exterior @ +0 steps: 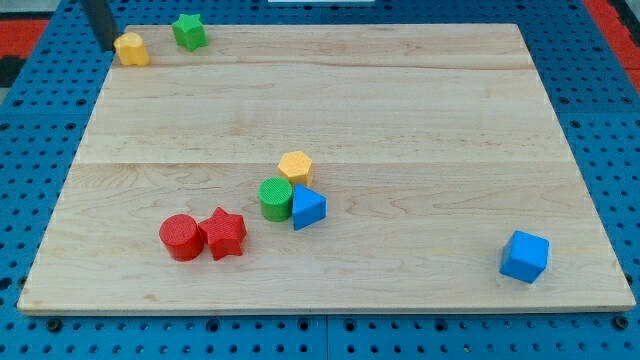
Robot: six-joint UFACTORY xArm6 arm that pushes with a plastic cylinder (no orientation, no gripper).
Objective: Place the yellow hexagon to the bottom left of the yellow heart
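The yellow hexagon (pixel 295 166) sits near the middle of the wooden board, touching the green cylinder (pixel 275 198) below it and close to the blue triangular block (pixel 308 208). The yellow heart (pixel 132 48) lies at the board's top left corner. My tip (pixel 109 46) is at the top left, just to the view's left of the yellow heart, touching or nearly touching it, far from the yellow hexagon.
A green star (pixel 189 31) sits at the top edge, right of the heart. A red cylinder (pixel 181 237) and red star (pixel 224 233) lie side by side at the lower left. A blue cube (pixel 524 256) sits at the lower right. The board's left edge (pixel 62 185) borders a blue pegboard.
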